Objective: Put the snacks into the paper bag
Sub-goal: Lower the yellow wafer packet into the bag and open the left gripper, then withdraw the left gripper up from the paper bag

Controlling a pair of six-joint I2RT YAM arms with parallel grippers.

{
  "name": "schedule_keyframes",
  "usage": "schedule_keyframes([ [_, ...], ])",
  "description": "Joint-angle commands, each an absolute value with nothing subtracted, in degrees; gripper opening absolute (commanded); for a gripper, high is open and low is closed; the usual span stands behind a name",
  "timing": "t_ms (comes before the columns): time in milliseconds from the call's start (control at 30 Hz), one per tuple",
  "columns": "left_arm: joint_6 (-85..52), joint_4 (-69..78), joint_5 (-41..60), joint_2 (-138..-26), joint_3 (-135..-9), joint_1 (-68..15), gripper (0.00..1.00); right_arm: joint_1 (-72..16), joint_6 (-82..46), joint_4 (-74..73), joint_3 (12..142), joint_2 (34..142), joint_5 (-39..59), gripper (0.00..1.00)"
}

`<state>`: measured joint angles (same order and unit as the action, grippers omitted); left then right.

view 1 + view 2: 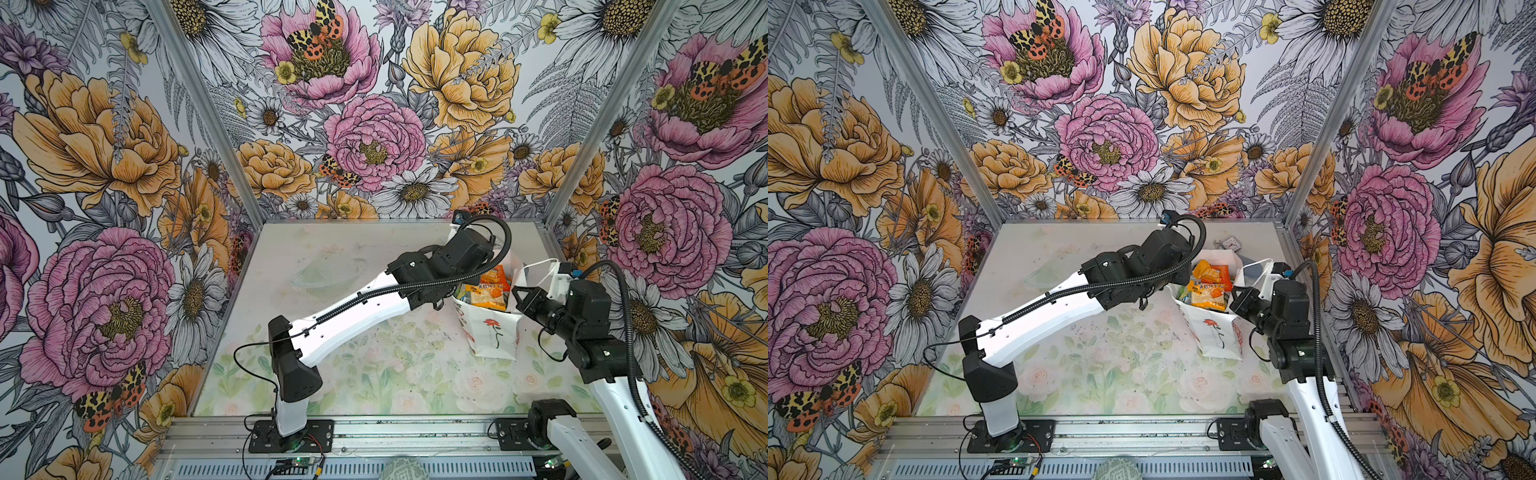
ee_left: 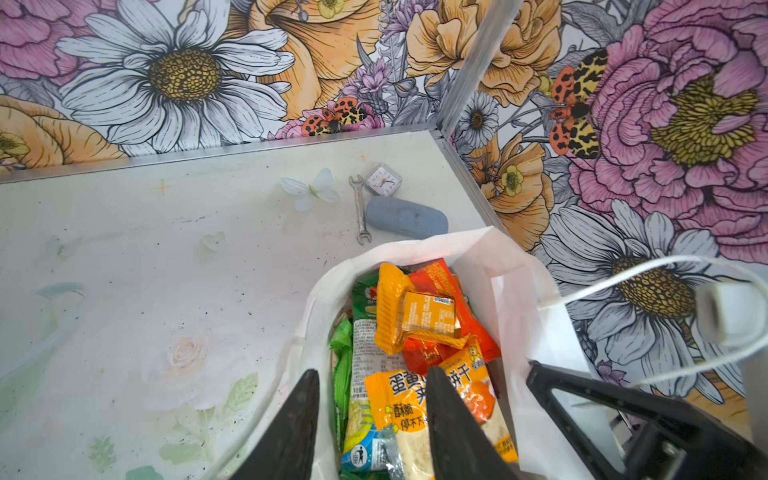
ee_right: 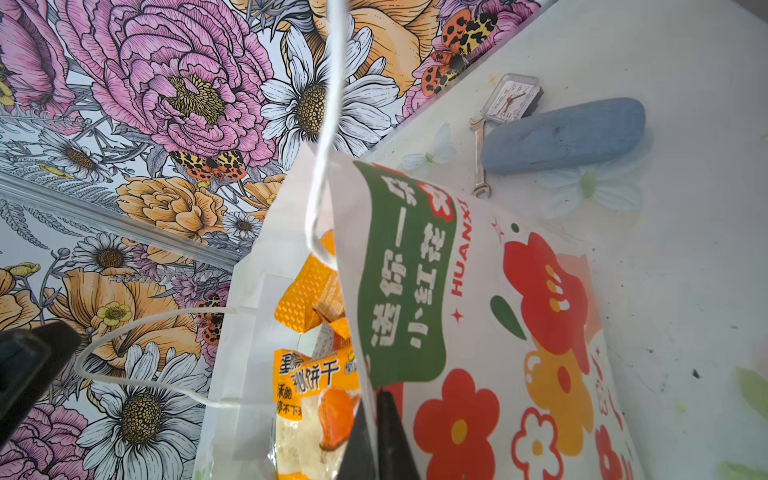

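At desk (image 1: 332, 257) right rear, paper bag (image 1: 490, 332) stands open, snacks (image 2: 419, 320) heaped inside. Left claw (image 2: 372, 372) hovers over them, jaws apart, empty. Right claw (image 3: 372, 397) pinched shut on bag's side wall. No loose snacks seen on desk; task likely near done, though arms hide some surface.

snacks (image 2: 415, 320): lower ones buried | clock (image 1: 1232, 242): dial too small

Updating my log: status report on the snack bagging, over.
Left claw open over paper bag. Right claw shut on its wall. Snacks piled inside. Wrench, clock beyond bag, not obstructing.
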<state>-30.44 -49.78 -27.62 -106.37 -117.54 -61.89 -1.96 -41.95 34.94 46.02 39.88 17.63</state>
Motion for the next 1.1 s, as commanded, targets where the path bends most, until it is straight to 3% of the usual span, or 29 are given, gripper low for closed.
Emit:
schedule_keyframes([
  [0,-32.33,-52.77,-26.27,-107.34,-115.68,-59.67,0.45,-2.54,-41.27,36.12,47.90,39.81,18.55,0.00],
  [733,-33.75,-53.44,-20.40,-112.56,-112.06,-56.99,0.53,-2.50,-41.29,36.39,47.59,39.48,18.28,0.00],
  [1067,-34.06,-53.27,-19.49,-116.57,-115.10,-57.63,0.28,-2.74,-41.44,36.39,49.09,40.39,18.37,0.00],
])
